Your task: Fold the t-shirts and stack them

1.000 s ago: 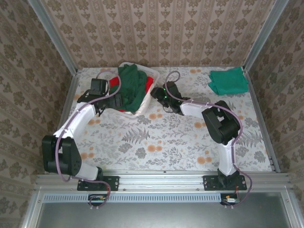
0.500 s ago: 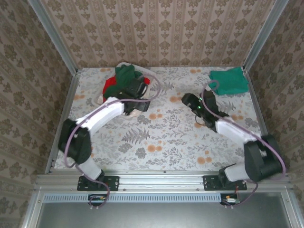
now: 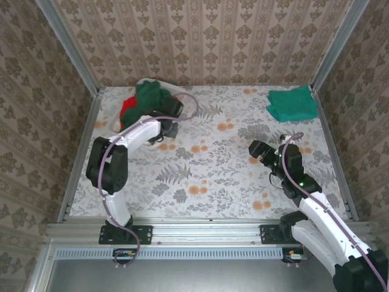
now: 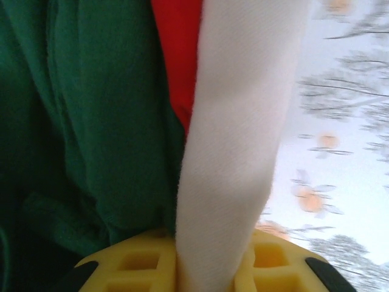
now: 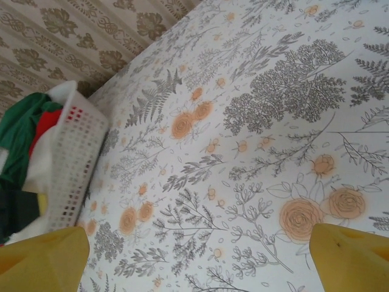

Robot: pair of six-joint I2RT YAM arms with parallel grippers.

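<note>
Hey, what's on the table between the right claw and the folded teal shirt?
Nothing: in the top view, that stretch is bare floral tablecloth from the right claw to the folded teal t-shirt.

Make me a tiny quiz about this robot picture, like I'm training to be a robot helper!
1. True or false: the right gripper is holding a shirt.
2. What colour is the folded shirt in the far right corner of the table? A) red B) teal C) white
3. Fill in: the left gripper is pinching the rim of the white ____.

Key: 1) False, it is open with nothing in it. 2) B. 3) basket.
</note>
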